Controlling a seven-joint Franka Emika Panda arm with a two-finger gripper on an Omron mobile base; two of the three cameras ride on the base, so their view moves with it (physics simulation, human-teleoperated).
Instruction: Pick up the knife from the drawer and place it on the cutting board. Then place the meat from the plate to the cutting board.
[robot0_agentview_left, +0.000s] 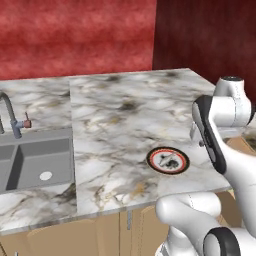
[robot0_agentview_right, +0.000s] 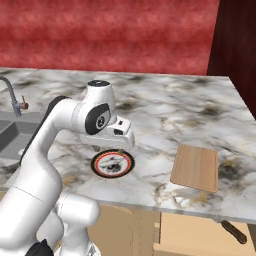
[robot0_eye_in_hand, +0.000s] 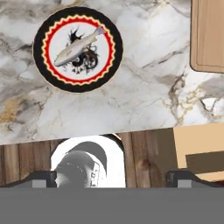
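Knife (robot0_agentview_right: 234, 231) located at lower right of the right base view, lying in the open drawer (robot0_agentview_right: 200, 235) below the counter edge — long axis running diagonally, from upper left down toward the lower right corner of the frame. Not yet lifted.

Gripper (robot0_eye_in_hand: 112, 177) seen in the hand view with its two dark tips far apart at the bottom of the frame and nothing between them: released, holding nothing. Hand poised above the plate (robot0_agentview_right: 112, 163), left of centre in the right base view. In the hand view, plate (robot0_eye_in_hand: 78, 49) at upper left, meat (robot0_eye_in_hand: 78, 45) lying on its white centre.

Cutting board (robot0_agentview_right: 195, 167) flat on the counter, right of centre in the right base view, well apart from the plate and bare.

Governing relation: knife lies to the right of and below the gripper in the right base view, past the cutting board and under counter level. Judged to call for a sweep rightward and a descent into the drawer, with fingers closing across the knife's diagonal axis. Risk judged: clipping the counter edge or drawer front on the way down.
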